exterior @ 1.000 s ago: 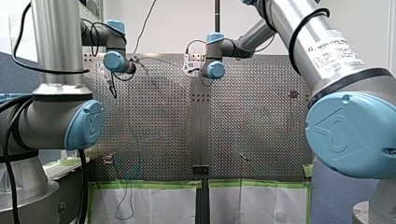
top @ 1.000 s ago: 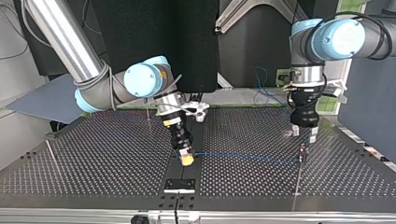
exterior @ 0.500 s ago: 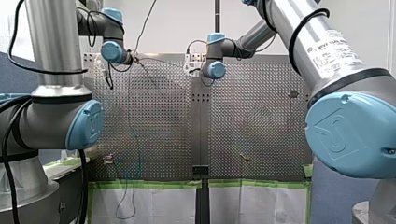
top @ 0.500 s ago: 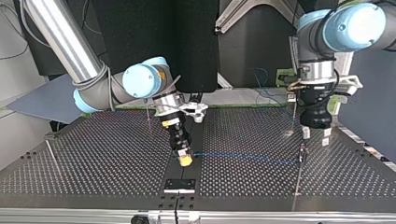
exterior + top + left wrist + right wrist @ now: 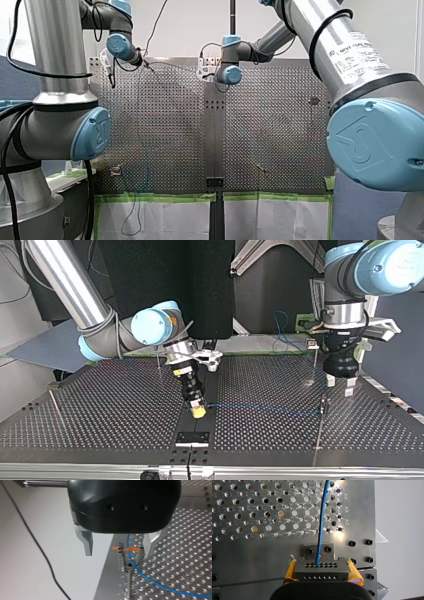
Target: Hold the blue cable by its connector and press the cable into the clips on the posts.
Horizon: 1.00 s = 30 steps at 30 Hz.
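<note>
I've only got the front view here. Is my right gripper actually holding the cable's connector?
Observer: Yes. The right wrist view shows the right gripper shut on the grey connector, blue cable leaving it.
Operator: And the other arm?
Observer: The left gripper is open in the left wrist view, hanging over the post with the orange clip.
Operator: Where does the cable run?
Observer: In the top view, across the table from connector to that post.

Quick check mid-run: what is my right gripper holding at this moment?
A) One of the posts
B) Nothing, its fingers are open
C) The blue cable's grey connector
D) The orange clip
C: in the right wrist view, my right gripper has its yellow pads clamped on the grey connector, with the blue cable running out of it.
</note>
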{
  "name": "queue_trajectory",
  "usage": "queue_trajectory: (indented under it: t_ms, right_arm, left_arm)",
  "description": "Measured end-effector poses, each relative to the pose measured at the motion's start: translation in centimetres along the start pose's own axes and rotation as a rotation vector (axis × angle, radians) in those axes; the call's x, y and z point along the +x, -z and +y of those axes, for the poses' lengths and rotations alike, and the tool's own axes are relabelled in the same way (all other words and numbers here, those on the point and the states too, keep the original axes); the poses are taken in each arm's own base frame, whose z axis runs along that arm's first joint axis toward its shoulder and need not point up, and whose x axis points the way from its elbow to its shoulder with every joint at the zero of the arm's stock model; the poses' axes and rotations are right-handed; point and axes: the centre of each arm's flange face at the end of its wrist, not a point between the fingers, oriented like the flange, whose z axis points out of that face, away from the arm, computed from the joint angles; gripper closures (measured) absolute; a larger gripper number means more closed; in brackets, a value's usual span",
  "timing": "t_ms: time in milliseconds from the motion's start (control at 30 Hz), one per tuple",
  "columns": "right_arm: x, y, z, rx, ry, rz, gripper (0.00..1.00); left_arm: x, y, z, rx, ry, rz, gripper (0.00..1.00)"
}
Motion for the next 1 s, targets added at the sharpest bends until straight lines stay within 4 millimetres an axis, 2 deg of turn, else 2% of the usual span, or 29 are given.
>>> queue_trajectory:
  t_ms: [600,1000]
  right_arm:
    - [0.0,0.0,0.1,-0.001,0.000,0.001,1.00]
    - [0.0,0.0,0.1,0.000,0.000,0.001,1.00]
  left_arm:
    - [1.4,0.6,0.2,0.006,-0.125,0.168,0.00]
    - [-1.0,-0.4,-0.4,0.029,-0.153,0.120,0.00]
